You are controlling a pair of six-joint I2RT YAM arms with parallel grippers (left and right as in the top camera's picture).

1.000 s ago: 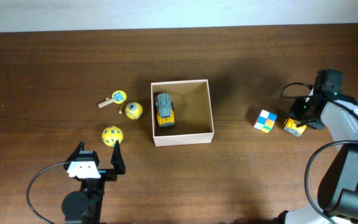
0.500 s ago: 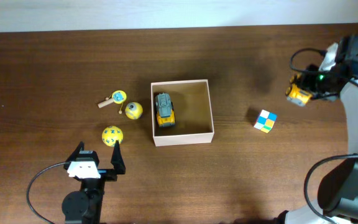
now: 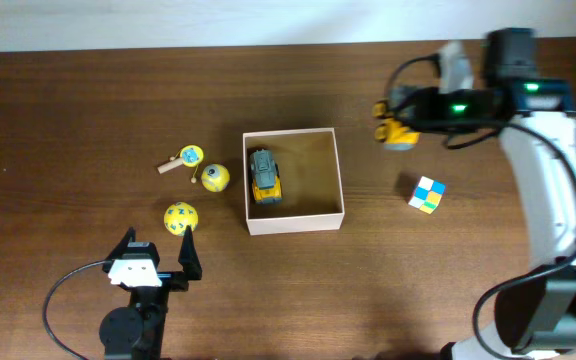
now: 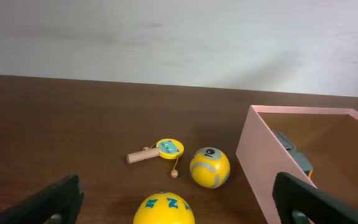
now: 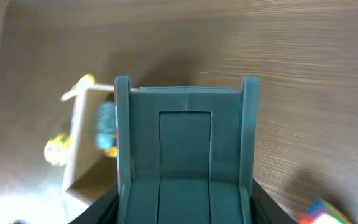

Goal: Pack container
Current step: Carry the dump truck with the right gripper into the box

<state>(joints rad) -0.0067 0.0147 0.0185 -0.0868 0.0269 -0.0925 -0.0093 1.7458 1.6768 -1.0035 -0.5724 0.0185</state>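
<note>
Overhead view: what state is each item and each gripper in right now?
container: upright, lidless, one toy inside.
toy truck: inside container, at its left wall.
yellow toy: clamped in right gripper, outside container.
cube: on table, untouched.
grey-marked ball, lettered ball, rattle: on table, outside container.
left gripper: open, empty.

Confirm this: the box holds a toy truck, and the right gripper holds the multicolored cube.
Wrong on the cube. The overhead view shows the right gripper holding a small yellow toy; the multicolored cube lies on the table. The box does hold a toy truck.
</note>
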